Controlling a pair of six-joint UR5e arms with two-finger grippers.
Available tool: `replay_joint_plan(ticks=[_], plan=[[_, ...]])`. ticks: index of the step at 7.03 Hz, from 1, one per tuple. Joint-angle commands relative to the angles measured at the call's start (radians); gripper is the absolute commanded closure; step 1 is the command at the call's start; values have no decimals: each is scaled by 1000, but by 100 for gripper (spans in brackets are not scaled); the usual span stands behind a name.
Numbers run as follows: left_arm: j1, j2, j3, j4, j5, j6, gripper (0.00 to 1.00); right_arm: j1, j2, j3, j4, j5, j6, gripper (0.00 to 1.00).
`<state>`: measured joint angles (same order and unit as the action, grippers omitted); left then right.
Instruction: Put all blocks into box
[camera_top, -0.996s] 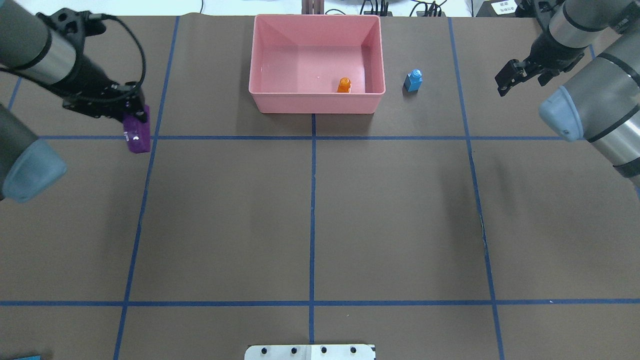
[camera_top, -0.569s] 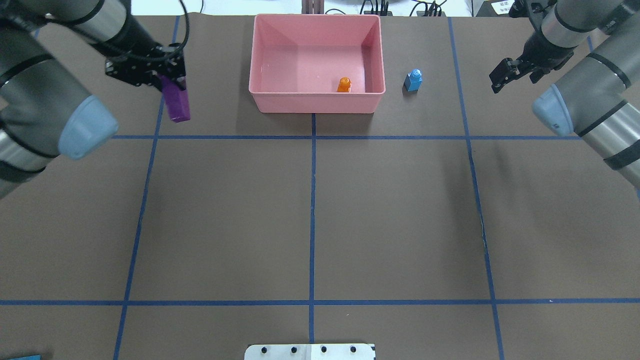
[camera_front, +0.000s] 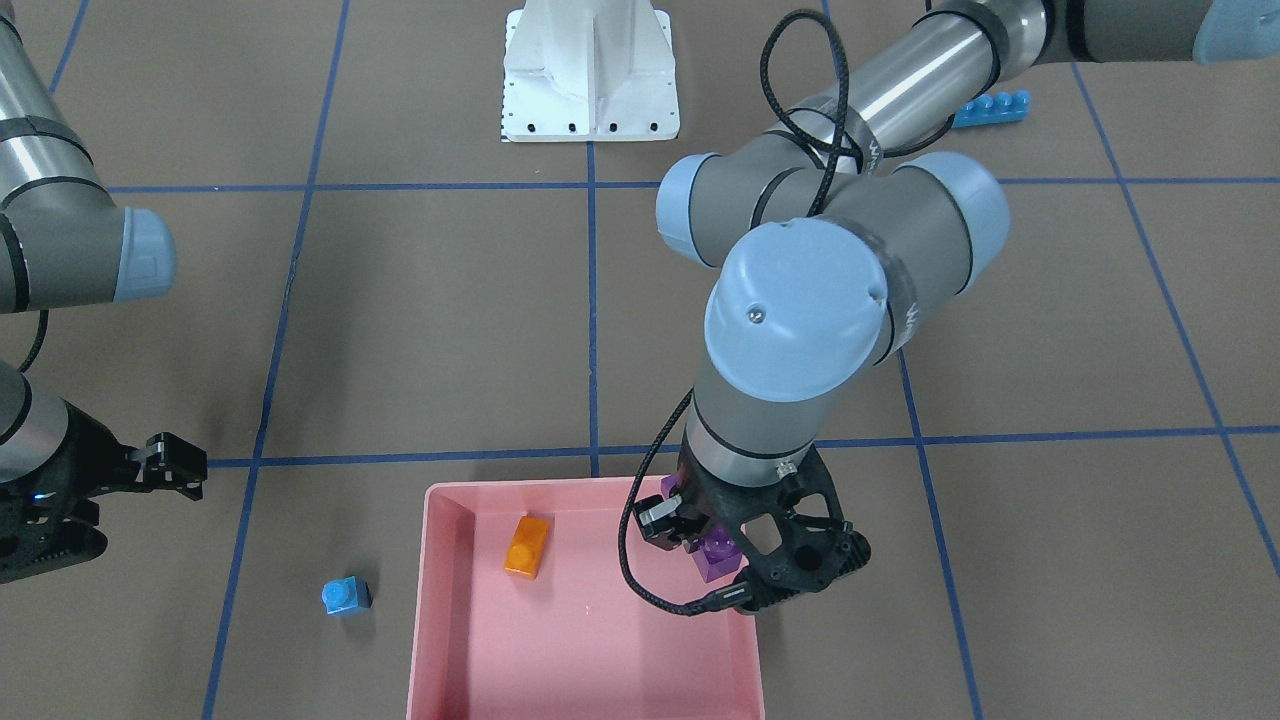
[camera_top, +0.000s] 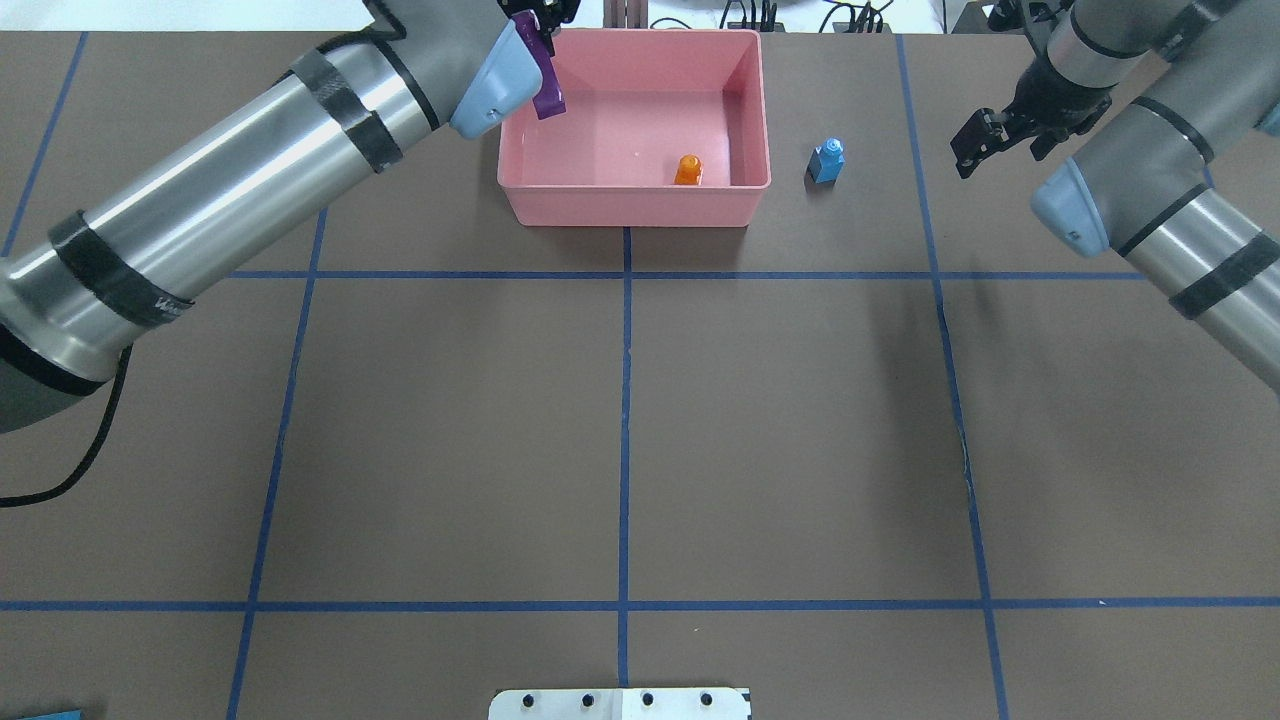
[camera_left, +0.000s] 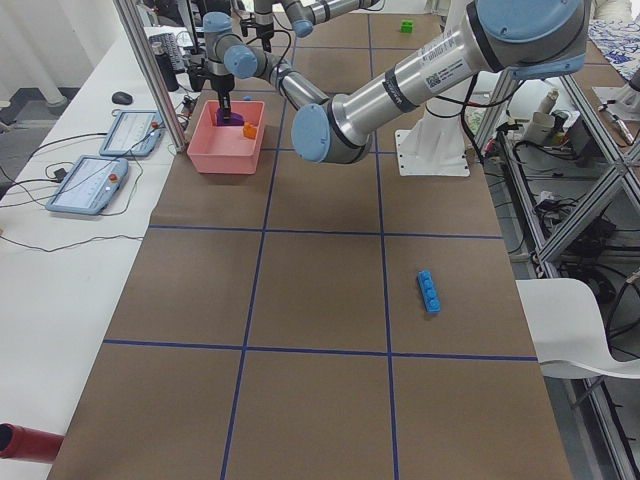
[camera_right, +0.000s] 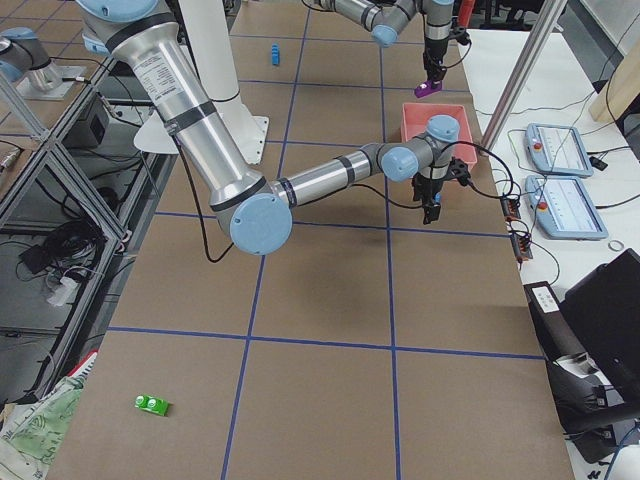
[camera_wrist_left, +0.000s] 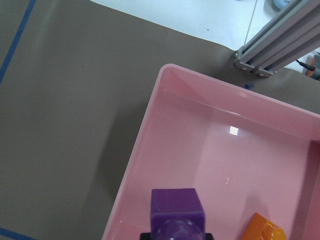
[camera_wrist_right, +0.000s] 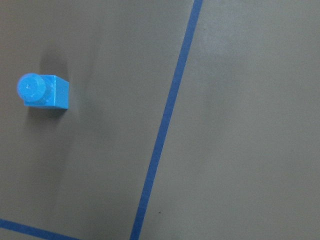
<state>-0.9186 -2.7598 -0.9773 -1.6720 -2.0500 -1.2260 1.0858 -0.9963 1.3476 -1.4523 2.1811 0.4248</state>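
Here, a brown paper-covered table taped with a blue grid carries a shallow pink plastic rectangular box at its far edge. The left gripper hangs over the box's side on the robot's left, clamped on a purple studded plastic block, which is held above the box's rim. The right gripper hovers outside the box on the robot's right; its fingers seem parted, though they show small and dark. A long blue four-stud bar lies well apart from the box, towards the robot's left end of the table. A small green brick lies well apart from the box at the opposite end. An orange brick rests inside the box, close to its right-hand wall. A tiny blue one-stud cube stands just beside that wall, outside the box, between it and the right gripper.
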Motion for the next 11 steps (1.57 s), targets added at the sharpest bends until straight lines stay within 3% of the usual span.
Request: replay_joint_plan(ticks=[1, 2, 4, 5, 7, 9, 11], plan=[[21, -9, 40, -38, 21, -4, 23, -10, 88, -83, 1, 0, 21, 1], [29, -9, 36, -38, 21, 6, 0, -20, 125, -111, 3, 0, 47, 1], [-5, -5, 5, -14, -1, 136, 0, -21, 198, -192, 4, 2, 52, 1], [-43, 23, -13, -9, -75, 240, 0, -24, 217, -227, 42, 2, 70, 1], [-196, 260, -133, -9, -267, 562, 0, -55, 258, -392, 249, 0, 169, 2], [-291, 408, -176, -11, -305, 812, 0, -95, 294, -447, 379, -10, 334, 2], [-301, 489, -229, -15, -305, 849, 0, -122, 288, -461, 403, -53, 359, 2]])
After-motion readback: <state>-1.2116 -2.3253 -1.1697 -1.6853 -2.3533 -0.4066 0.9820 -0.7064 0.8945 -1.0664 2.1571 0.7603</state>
